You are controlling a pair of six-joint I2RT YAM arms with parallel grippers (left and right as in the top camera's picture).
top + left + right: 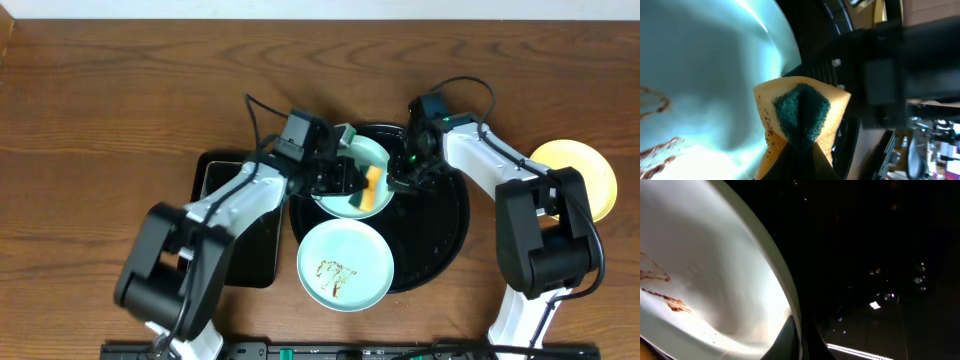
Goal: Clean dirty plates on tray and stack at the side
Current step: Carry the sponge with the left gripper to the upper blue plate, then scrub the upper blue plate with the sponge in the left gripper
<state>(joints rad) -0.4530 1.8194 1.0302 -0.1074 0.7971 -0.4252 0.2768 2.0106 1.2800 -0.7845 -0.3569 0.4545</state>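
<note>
My left fingers (pixel 800 152) are clamped on the folded sponge (pixel 802 112), scouring side out, and press it to the inner face of a mint plate (pixel 352 160). My right fingers (pixel 398 183) are pinched shut on that plate's rim. They hold it tipped up over the round tray (pixel 445 235), so the sponge has something firm to push against and any drips fall on the tray and not on the bench (pixel 120 80). Brown sauce (pixel 655 105) streaks the plate beside the sponge, so I judge the wiping unfinished. A second mint plate (pixel 345 262), also smeared, lies flat on the tray's near edge, waiting its turn. The yellow plate (pixel 578 175) sits on the bench to my right, well apart from the tray, and looks like the start of the stack.
</note>
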